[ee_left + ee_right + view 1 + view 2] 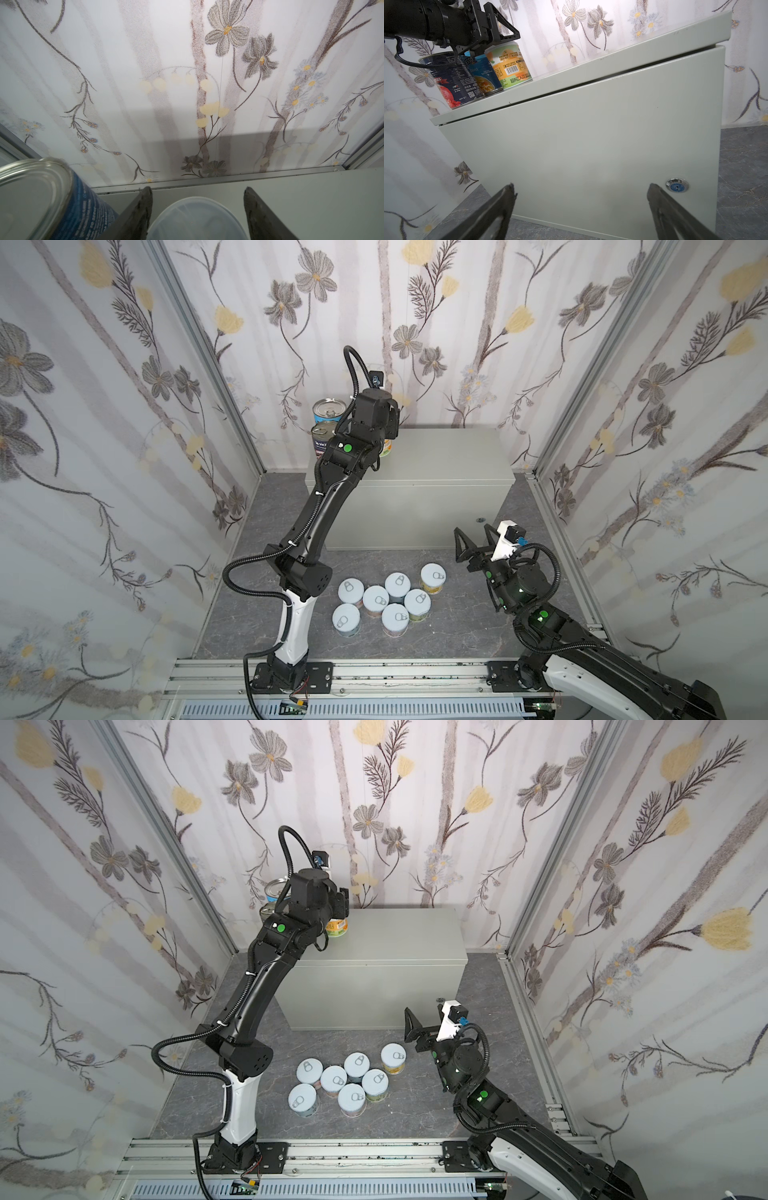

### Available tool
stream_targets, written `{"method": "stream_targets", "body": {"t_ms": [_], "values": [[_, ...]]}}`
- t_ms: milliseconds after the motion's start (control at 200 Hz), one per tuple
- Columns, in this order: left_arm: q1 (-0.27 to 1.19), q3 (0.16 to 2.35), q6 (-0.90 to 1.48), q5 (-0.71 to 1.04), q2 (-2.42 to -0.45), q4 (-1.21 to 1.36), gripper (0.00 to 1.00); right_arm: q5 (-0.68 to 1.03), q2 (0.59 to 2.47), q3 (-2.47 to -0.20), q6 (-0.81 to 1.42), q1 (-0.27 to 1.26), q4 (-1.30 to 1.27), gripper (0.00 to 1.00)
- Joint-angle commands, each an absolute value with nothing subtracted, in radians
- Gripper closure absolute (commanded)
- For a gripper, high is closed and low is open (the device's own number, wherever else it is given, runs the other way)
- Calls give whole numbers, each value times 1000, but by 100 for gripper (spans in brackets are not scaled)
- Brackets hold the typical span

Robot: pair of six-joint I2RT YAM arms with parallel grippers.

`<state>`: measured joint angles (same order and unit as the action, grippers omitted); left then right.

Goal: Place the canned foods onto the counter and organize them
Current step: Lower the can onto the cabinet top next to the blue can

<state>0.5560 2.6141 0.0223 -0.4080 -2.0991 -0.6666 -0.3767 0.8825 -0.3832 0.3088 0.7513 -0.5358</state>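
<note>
Your left gripper (196,195) reaches over the back left corner of the grey counter (449,456). Its fingers are closed against the sides of a short orange-labelled can (508,64), which appears to rest upright on the top. Just beside it stand two taller cans, a blue can (483,74) and a navy can (452,83), so the three form a tight cluster. Your right gripper (581,187) hangs low in front of the counter, near its lock (677,185), with its fingers spread wide and empty. Seven short cans (376,600) with pale lids stand bunched on the dark floor (457,614) between the arms. By my count three of ten are up. This one needs releasing, and seven are left to lift and arrange.
</note>
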Motion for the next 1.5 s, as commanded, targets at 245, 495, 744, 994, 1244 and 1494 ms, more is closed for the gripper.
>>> {"method": "stream_targets", "body": {"t_ms": [245,495,744,994,1244,1494], "values": [[548,2617,68,-373,-2083,-711,18,-393,884,-388,306,752,-545,0],[549,2562,100,-365,-2075,-729,17,-382,887,-394,309,752,-550,0],[548,2551,99,-381,-2080,-717,30,-388,884,-396,308,752,-540,0],[548,2500,40,-416,-2069,-617,38,-390,897,-397,302,752,-548,0],[545,2493,5,-440,-2080,-549,41,-394,907,-398,296,752,-545,0],[543,2493,-8,-470,-2080,-540,41,-404,900,-399,290,752,-538,0]]}}
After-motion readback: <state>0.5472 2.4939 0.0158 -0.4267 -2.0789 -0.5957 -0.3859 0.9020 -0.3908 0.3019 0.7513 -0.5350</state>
